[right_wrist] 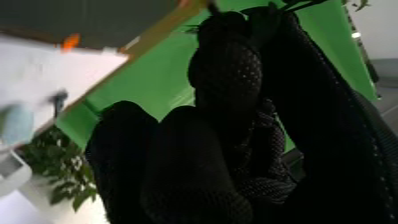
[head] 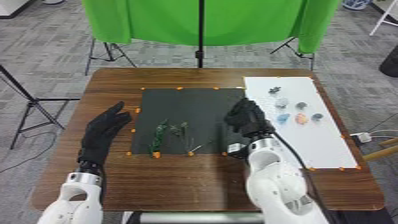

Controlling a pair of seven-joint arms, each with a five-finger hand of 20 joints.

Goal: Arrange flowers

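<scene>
Grey carpet (head: pixel 53 55) spreads below a green cloth (head: pixel 213 22) and my brown surface (head: pixel 178 195). Beside the dark mat (head: pixel 187 102), my left hand (head: pixel 107 125) has straight, empty fingers; my right hand (head: pixel 247 117) pinches a dark sprig (right_wrist: pixel 311 5). Green stems (head: pixel 160 135) lie on the mat.

And the tally on the right side of the head view: four greyish flower pieces (head: pixel 301 105), one blue piece (head: pixel 283 118), one orange piece (head: pixel 301 118), six altogether! One black sheet (head: pixel 182 104), one white sheet (head: pixel 322 145), one table (head: pixel 187 185), one green cloth (head: pixel 151 22). Left of centre, several green stems (head: pixel 158 139), too tangled for a count!
</scene>
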